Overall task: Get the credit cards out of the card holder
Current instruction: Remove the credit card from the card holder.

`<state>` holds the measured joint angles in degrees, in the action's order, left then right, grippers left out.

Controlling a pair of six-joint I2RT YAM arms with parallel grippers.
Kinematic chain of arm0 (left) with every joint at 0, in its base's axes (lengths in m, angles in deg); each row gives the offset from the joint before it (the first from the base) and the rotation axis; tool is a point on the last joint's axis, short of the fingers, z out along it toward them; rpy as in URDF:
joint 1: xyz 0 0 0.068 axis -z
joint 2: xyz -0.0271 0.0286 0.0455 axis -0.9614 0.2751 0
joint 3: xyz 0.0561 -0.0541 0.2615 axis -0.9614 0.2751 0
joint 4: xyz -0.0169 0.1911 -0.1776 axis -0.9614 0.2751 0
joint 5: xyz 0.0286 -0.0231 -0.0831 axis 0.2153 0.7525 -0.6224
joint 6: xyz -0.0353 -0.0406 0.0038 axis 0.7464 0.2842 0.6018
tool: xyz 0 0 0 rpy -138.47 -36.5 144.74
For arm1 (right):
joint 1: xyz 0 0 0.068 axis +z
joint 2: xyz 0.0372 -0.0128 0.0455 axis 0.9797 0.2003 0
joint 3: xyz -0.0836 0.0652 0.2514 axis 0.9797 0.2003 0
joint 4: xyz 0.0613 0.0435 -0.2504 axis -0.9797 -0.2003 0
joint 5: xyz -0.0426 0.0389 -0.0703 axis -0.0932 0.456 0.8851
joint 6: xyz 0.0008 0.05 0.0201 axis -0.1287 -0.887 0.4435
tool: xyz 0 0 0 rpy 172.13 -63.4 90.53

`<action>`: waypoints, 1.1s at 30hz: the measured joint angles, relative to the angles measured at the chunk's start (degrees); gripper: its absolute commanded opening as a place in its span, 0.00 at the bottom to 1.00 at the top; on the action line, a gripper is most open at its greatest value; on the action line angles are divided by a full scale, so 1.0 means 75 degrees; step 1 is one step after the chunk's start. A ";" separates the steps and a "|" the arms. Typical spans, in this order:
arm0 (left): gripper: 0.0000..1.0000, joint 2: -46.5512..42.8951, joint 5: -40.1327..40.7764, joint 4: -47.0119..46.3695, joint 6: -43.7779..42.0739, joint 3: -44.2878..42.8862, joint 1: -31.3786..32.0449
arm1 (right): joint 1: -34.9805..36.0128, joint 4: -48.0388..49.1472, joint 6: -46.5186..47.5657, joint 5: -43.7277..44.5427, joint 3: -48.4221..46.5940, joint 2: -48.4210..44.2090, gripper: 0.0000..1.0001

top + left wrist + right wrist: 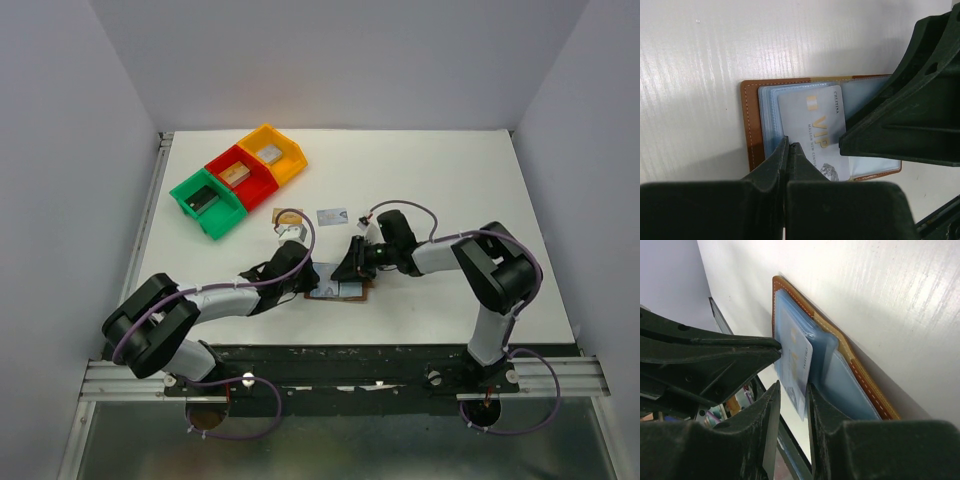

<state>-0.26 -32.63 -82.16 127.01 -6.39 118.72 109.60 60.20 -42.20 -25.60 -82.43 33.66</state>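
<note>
While both arms meet over the card holder (747, 125), at 6 o'clock on the table (450, 180), the left gripper (789, 150) is pressed fully together with nothing between its fingers. Its tips sit on the holder's light-blue sleeve, at the 7 o'clock corner of a silvery-blue VIP card (812, 125).

Right gripper (792, 392): comes in from 3 o'clock, jaws part-spread. The VIP card's edge pokes into the gap between the fingers. Can't tell whether either pad actually touches it.

Holder: lies open flat, brown stitched rim around the outside, blue sleeves facing up. The VIP card is at the sleeves, printed face up. Whether it's in a pocket or just on top, can't tell.

Farther out, at 12 o'clock from the holder, two cards lie loose on the table: a gold-tan card (288, 214) and a silvery card (332, 216). They're side by side, not touching, and well clear of both grippers.

Farthest, at 10 o'clock, three bins sit in a diagonal row, walls touching:
- green bin (222, 226): one dark grey block (200, 198)
- red bin (262, 190): one tan block (236, 175)
- yellow bin (291, 165): one grey block (270, 154)
</note>
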 measured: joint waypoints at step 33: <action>0.00 -0.0667 0.0294 0.0516 0.0061 0.0239 -0.0006 | 0.0009 0.0603 -0.0361 -0.0364 0.0003 0.0385 0.36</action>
<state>-5.27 -30.43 -78.30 127.46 -4.59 118.68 109.67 64.73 -44.91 -28.33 -82.41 36.55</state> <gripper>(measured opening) 0.025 0.355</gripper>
